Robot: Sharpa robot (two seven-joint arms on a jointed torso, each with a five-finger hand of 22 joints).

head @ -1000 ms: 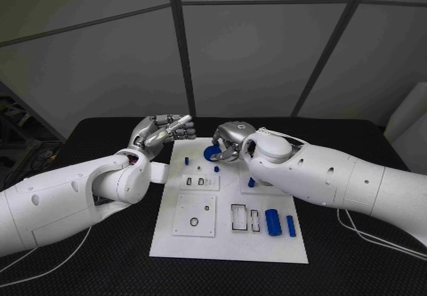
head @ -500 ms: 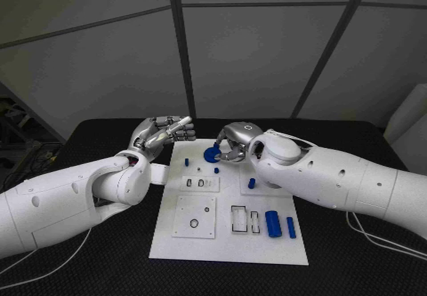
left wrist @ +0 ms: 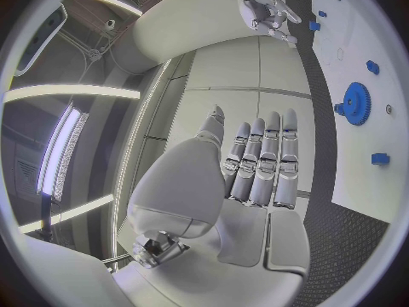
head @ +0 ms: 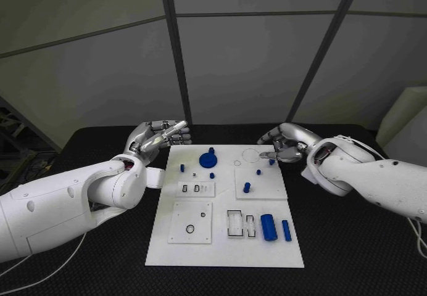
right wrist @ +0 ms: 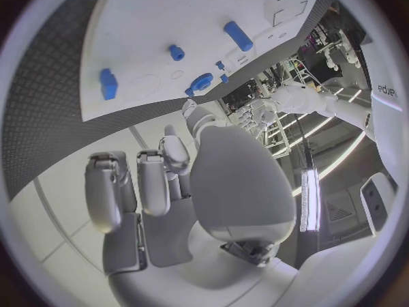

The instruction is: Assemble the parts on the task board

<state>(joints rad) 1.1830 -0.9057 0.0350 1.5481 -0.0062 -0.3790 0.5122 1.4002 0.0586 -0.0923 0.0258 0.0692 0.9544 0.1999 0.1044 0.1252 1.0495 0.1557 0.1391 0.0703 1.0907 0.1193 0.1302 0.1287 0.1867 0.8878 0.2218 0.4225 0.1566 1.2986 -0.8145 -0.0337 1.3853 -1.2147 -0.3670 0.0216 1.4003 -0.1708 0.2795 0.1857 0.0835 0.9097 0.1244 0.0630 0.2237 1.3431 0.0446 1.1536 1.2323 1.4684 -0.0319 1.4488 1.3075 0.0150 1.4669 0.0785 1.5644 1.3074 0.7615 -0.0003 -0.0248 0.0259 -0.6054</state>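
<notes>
White task board [head: 227, 246] lies flat in the middle of the black counter [head: 356, 246], with bare counter on all sides. Small blue parts sit on it: a round blue gear [head: 208, 160] near the far edge and two blue cylinders [head: 269, 226] near the right edge. Both hands stay off the board. The left hand [head: 157, 137] is raised by the far left corner, fingers straight and close together, holding nothing. The right hand [head: 283, 143] hovers by the far right corner, fingers curled in, holding nothing.

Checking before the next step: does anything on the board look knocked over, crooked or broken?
Nothing stands out. The blue gear sits on the white board, the two blue cylinders lie side by side near the front, and both hands are off the board.
</notes>
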